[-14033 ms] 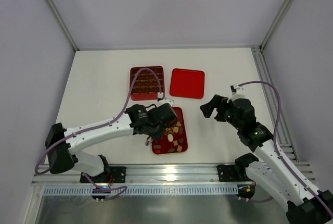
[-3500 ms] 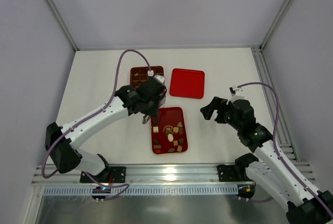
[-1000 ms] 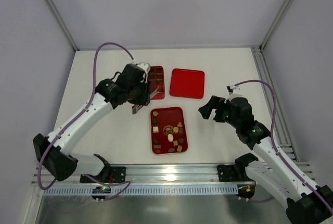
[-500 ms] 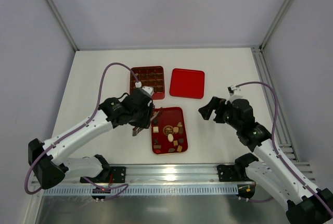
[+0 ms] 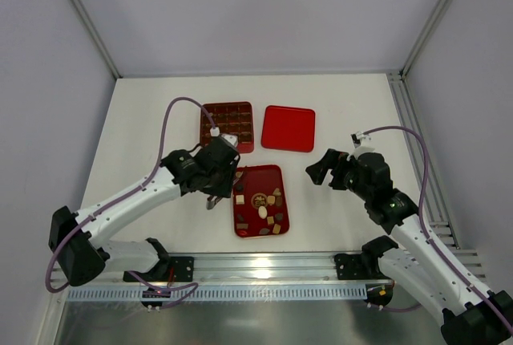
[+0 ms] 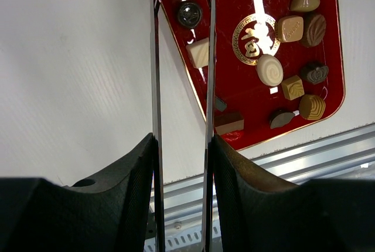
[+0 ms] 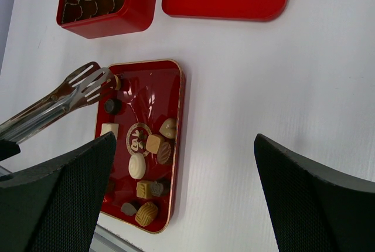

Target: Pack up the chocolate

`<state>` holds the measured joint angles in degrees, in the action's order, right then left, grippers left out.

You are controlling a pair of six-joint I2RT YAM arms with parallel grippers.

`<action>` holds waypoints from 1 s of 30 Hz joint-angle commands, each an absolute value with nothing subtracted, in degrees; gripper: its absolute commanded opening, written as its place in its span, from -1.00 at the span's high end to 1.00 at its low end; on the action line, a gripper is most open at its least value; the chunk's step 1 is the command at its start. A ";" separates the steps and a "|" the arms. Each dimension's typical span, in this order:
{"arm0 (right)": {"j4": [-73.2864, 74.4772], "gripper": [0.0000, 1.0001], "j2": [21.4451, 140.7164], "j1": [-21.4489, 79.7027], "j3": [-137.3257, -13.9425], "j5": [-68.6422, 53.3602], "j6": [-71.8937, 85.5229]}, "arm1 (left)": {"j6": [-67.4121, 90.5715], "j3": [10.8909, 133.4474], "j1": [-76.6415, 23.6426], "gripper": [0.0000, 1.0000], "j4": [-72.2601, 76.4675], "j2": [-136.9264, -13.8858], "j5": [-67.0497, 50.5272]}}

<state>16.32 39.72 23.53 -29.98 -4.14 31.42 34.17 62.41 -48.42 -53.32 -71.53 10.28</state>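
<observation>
The chocolate (image 6: 269, 70), more than 10 bite-sized pieces in dark brown, tan and cream-white, lies loose on a flat red rectangular tray with a gold rim (image 5: 258, 175) at the middle of the white desk (image 5: 152, 120), towards its near side. The scatter follows the tray's long axis, which runs from near to far. Most pieces crowd the near end and the right side, 5 line the left rim, and the far middle around a gold emblem is bare. Shapes are mixed: squares, ovals, a heart and a cream swirled round. The tray's near short edge lies close to the metal rail at the desk's front, and open desk spreads wide to its left and right. Silver metal tongs (image 7: 64, 96) are clamped in the left pincer (image 6: 181, 140). Their 2 blades straddle the tray's left rim, 1 over the desk and 1 over the tray, with the tips by the tan piece at the far left corner. Whether they touch it I cannot tell. The right pincer (image 7: 184, 146) hangs wide and empty over the desk right of the tray. Beyond the far edge and apart from it, a red square box with grid compartments (image 7: 140, 0) and a flat red square lid (image 5: 288, 127) sit side by side.
</observation>
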 commanded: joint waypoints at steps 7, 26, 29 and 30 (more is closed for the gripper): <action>13.89 -1.00 39.37 23.73 -29.79 -3.96 31.47 | 34.54 61.79 -48.60 0.17 -49.57 -73.74 11.69; 13.53 -0.99 40.43 23.73 -30.15 -4.04 31.29 | 33.84 61.79 -48.69 0.29 -49.66 -75.85 12.22; 13.45 -1.00 40.34 23.73 -30.15 -4.04 31.20 | 33.75 62.14 -48.69 0.33 -49.83 -75.85 12.30; 13.53 -0.99 40.34 23.64 -30.15 -3.96 31.20 | 33.66 62.23 -48.69 0.35 -49.83 -75.76 12.22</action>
<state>16.25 40.29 23.53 -29.98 -4.14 31.40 34.06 61.67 -48.42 -51.22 -75.81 10.98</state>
